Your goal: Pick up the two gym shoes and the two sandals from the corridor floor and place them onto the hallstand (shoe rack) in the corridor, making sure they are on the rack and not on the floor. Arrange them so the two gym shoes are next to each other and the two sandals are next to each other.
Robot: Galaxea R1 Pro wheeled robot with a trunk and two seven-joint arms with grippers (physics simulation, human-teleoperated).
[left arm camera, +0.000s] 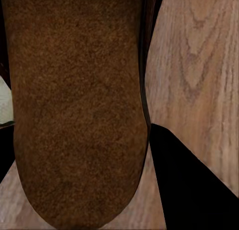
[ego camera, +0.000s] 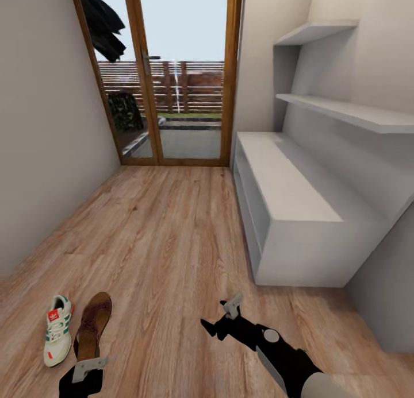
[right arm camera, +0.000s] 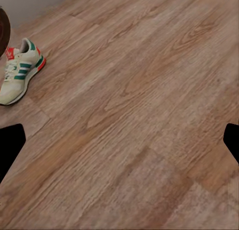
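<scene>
One white gym shoe [ego camera: 57,329] with green stripes lies on the corridor floor [ego camera: 167,243] at the lower left; it also appears in the right wrist view [right arm camera: 20,70]. Right beside it is a brown sandal [ego camera: 92,326], toe pointing away. My left gripper [ego camera: 86,368] sits at the sandal's heel end. In the left wrist view the sandal [left arm camera: 74,105] is close up, with a dark finger pressed against each side of it. My right gripper [ego camera: 224,317] hangs open over bare floor, empty. The pale grey hallstand [ego camera: 287,214] stands along the right wall.
A wood-framed glass door [ego camera: 178,76] closes the far end of the corridor. A dark coat [ego camera: 103,24] hangs at the upper left. Plain walls run along both sides. Wall shelves [ego camera: 345,111] jut out above the hallstand's bench top.
</scene>
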